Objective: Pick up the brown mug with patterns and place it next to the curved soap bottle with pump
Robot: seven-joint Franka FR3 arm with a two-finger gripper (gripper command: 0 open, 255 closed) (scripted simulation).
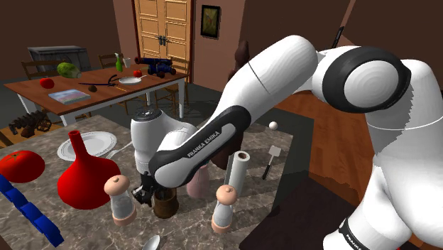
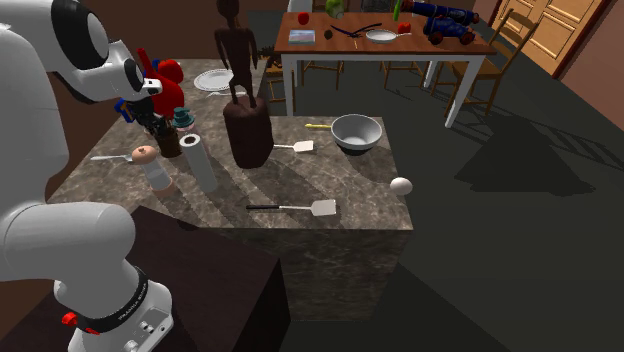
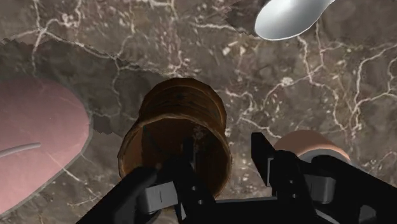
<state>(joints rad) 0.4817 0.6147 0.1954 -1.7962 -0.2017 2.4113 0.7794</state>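
The hand (image 3: 226,156) is low over the mug (image 3: 181,105). Its two black fingers stand apart. One finger is down inside the mug and the other is outside, with the mug's wall between them. The outside finger does not seem to touch the wall, so I think the mug is not held any more.

The mug stands upright on the bench (image 3: 331,83), just beside the soap bottle (image 3: 38,140). So the job is near its end. The hand has let go of the mug. The squeeze, the lift and the putting down next to the soap bottle are all done, and only drawing the hand away is left. It is only a short way to go.

The mug is brown and round like a little barrel, with darker rings around its side. It looks a bit rough and is dark and empty inside. The soap bottle is pink, smooth and rounded, with a thin grey spout on top.

On the other side of the hand is a shaker (image 3: 312,143) with a round peach top. Farther off lies a shiny silver spoon (image 3: 289,16), smooth and curved. The bench looks like dark brown stone with thin white lines running all over it.
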